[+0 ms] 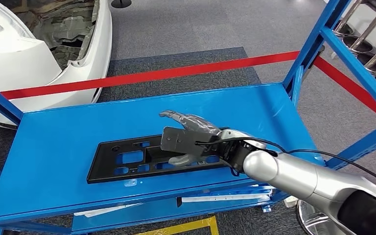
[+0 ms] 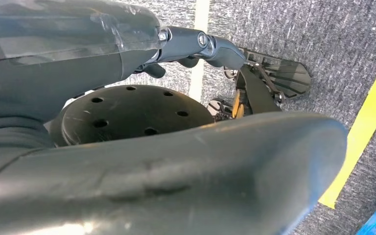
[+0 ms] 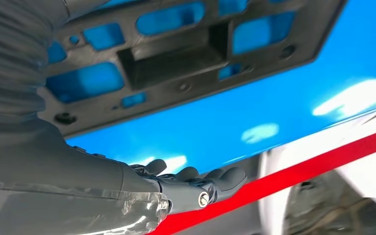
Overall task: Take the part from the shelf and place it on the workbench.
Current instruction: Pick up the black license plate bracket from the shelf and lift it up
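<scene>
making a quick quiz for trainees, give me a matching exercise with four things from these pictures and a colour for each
Things:
1. shelf
2. part
3. barrier tape
4. car body

Colours:
A. red
B. white
C. blue
D. black

Pairs: 1-C, 2-D, 3-A, 4-B

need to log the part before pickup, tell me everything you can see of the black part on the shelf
The black part is a flat, long rectangular panel, matte like moulded plastic, with cut-out windows showing blue through and a boxy recess mid-panel. It lies flat on the blue shelf, slightly askew. The right hand is over its right end, fingers spread; contact cannot be told.
</scene>
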Robot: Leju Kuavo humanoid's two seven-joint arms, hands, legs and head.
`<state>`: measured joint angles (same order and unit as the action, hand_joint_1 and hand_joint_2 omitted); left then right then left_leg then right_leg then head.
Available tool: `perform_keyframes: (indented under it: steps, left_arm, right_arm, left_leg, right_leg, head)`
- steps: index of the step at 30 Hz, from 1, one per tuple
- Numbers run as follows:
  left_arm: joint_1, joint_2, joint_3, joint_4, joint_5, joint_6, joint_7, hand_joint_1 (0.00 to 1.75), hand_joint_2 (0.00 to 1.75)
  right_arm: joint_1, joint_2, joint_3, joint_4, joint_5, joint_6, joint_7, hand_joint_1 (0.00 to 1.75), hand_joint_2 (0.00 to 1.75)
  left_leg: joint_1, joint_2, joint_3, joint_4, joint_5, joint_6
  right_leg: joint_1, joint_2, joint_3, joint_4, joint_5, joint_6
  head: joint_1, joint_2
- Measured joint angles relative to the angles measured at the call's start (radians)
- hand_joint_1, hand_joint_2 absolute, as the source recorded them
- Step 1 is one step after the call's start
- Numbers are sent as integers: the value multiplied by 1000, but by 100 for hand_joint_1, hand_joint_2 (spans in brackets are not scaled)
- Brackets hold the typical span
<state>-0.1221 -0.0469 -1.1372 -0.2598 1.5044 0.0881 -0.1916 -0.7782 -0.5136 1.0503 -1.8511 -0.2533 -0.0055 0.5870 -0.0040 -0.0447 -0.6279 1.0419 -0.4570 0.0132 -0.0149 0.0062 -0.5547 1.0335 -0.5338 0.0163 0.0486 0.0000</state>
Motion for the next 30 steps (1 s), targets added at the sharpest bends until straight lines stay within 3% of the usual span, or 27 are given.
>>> perform_keyframes:
  steps: [4, 7, 13, 21, 30]
  left_arm:
    - [5, 0, 0, 0, 4, -1, 0, 0, 0]
    - [5, 0, 0, 0, 3, -3, 0, 0, 0]
    - [3, 0, 0, 0, -4, 2, -8, 0, 0]
    - [2, 0, -1, -3, 2, 14, -13, 0, 0]
    - [2, 0, -1, -6, 7, 15, -18, 0, 0]
  right_arm:
    - [-36, -4, 28, 26, 120, 38, 88, 0, 175]
    - [-58, -20, 55, 43, 194, 127, 108, 0, 175]
    - [-127, -61, 132, 52, 126, 328, 110, 0, 175]
    - [-224, -73, 254, 52, -47, 303, 110, 0, 175]
    - [-235, -60, 319, 40, -71, 316, 73, 0, 175]
  left_leg:
    - [0, 0, 1, 0, 0, 0]
    - [0, 0, 1, 0, 0, 0]
    - [0, 0, 1, 0, 0, 0]
    - [0, 1, 2, 0, 0, 0]
    - [0, 1, 3, 0, 0, 0]
  right_leg:
    - [0, 0, 0, -1, 0, 0]
    - [0, 0, 1, -1, 0, 0]
    - [0, 1, 1, -2, 1, 1]
    - [0, 1, 2, -2, 1, 1]
    - [0, 1, 3, -2, 1, 1]
  head:
    - [0, 0]
    - [0, 0]
    - [0, 0]
    - [0, 0]
    - [0, 0]
